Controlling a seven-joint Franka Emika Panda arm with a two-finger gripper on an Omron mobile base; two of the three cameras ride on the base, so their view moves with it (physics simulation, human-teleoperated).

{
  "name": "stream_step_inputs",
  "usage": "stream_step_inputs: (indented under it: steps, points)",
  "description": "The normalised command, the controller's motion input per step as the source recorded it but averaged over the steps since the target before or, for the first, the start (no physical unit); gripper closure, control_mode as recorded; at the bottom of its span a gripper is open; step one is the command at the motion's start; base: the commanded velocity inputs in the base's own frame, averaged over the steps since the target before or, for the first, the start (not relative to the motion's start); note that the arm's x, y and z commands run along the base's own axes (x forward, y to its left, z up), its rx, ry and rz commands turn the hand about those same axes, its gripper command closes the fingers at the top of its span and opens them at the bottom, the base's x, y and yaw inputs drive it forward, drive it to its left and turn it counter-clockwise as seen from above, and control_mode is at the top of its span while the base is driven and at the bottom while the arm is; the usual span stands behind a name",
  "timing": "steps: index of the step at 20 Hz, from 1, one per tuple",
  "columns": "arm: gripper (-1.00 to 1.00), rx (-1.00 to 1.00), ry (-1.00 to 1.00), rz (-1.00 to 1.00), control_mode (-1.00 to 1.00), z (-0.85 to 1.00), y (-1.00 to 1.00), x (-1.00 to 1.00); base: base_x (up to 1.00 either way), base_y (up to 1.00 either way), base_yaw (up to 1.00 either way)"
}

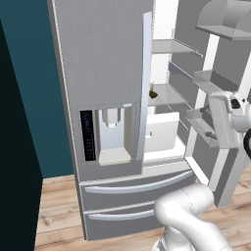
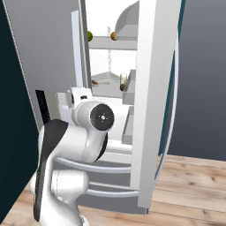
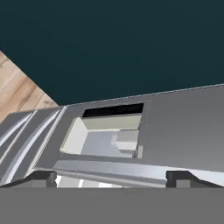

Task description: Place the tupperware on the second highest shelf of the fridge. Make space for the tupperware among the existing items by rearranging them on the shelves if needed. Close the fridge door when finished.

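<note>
While the right fridge (image 1: 103, 59) door (image 2: 154, 101) stands swung wide, the left door with the water dispenser (image 1: 113, 135) is shut, so closing up is plainly not done. Arm is raised in front of the fridge, its hand turned sideways; in the hand view the pincer (image 3: 111, 178) has both tips set far apart with nothing between them, jaws wide and empty, looking across the dispenser panel at a roll. Inside the cavity several pale shelves show. In the right base view a flat low shape with an orange-brown bit, probably the tupperware (image 2: 100, 81), lies on a middle shelf (image 2: 106, 90); too small to be sure of its outline. Judged by counting down from the top slab, that shelf looks like the second highest, though the top of the cavity is partly hidden by a grey dome (image 2: 128, 17). A small beige carton (image 2: 123, 80) stands upright near it on the same shelf. On the shelf above sit an orange ball (image 2: 113, 35) and a greenish ball (image 2: 89, 35), well apart. Reading: placement appears done, pincer free; what remains is getting the arm round the open door and swinging it shut. Wooden floor (image 1: 59, 206) below.
</note>
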Motion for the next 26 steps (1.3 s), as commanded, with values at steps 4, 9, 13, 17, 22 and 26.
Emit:
stream_step_inputs:
  steps: [4, 9, 13, 17, 22, 26]
  points:
    - [-1.0, 0.28, -0.04, 0.0, -1.0, 0.0, -1.0, -0.19, 0.0, 0.0, 0.0]
    - [-1.0, 0.32, -0.03, 0.0, -1.0, 0.0, -1.0, -0.03, 0.0, 0.0, 0.0]
    - [-1.0, 0.28, 0.0, 0.0, -1.0, -0.05, -1.0, 0.0, 0.0, 0.0, 0.0]
    - [-1.0, 0.22, 0.0, 0.0, -1.0, -0.08, -1.0, 0.0, 0.0, 0.0, 0.0]
    - [-1.0, 0.15, 0.02, 0.0, -1.0, -0.02, -1.0, 0.0, 0.0, 0.0, 0.0]
    - [-1.0, 0.11, 0.06, 0.0, -1.0, -0.03, -1.0, 0.0, 0.0, 0.0, 0.0]
